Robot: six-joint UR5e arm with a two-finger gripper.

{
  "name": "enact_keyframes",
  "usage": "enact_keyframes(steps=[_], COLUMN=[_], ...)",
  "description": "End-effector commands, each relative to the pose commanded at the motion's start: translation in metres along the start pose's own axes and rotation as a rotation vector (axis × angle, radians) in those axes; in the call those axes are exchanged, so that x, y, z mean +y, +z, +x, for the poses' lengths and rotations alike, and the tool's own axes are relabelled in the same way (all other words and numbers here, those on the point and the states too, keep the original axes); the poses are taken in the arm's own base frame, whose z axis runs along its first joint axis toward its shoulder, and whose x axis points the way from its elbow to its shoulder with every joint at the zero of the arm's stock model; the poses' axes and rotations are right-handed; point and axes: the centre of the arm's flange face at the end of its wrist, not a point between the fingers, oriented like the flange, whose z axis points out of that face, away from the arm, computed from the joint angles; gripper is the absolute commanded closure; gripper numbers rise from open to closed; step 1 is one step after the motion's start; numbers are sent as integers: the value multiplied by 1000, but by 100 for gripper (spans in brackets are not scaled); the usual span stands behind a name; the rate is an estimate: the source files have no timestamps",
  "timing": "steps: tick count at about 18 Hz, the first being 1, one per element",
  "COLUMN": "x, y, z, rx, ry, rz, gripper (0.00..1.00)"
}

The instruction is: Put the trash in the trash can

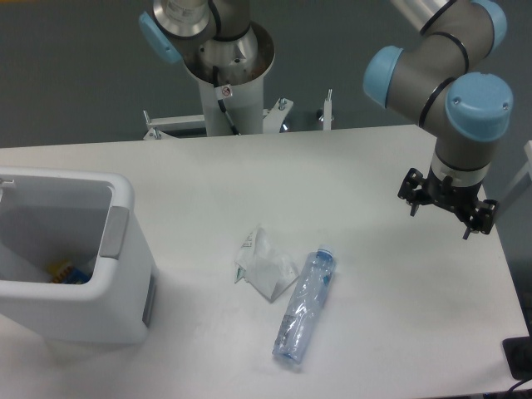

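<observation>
- Trash can [125, 274]: a large white rectangular plastic bin with rounded corners and a thick rim stands at the left edge of the white table [382, 166], toward the front left corner. A grey tab [114, 233] sits on its right rim. Its mouth is open to the camera, and something yellow and blue [66, 271] lies at the bottom inside.
- Crumpled white wrapper [264, 264] with small green print lies on the tabletop around the middle, well apart from the bin and to its right.
- Crushed clear plastic bottle [302, 309], bluish in tint, lies on its side just right of the wrapper, close to it or touching at the wrapper's lower right edge. Its cap end [325, 253] points toward the back of the table and its base toward the front edge.
- Arm's base column [226, 75] rises behind the back edge of the table, near the middle.
- Gripper [446, 214] hangs from the grey and light-blue UR5e arm [449, 75] near the right edge of the table, well apart from both pieces of trash and holding nothing. Its dark fingers [416, 199] point downward and stand spread apart, clear of the tabletop.
</observation>
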Motion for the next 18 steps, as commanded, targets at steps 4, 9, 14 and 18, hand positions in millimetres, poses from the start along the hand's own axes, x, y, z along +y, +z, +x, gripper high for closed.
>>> enact_keyframes(steps=[4,9,14,18], x=[-4,-61,-106,-166], y=[4,10,24,38], z=[6,26,35,53], rx=[22,22,30,6], ry=[-107,-240,-317,-368], rz=[43,66,68,115], gripper=[0,0,0,0])
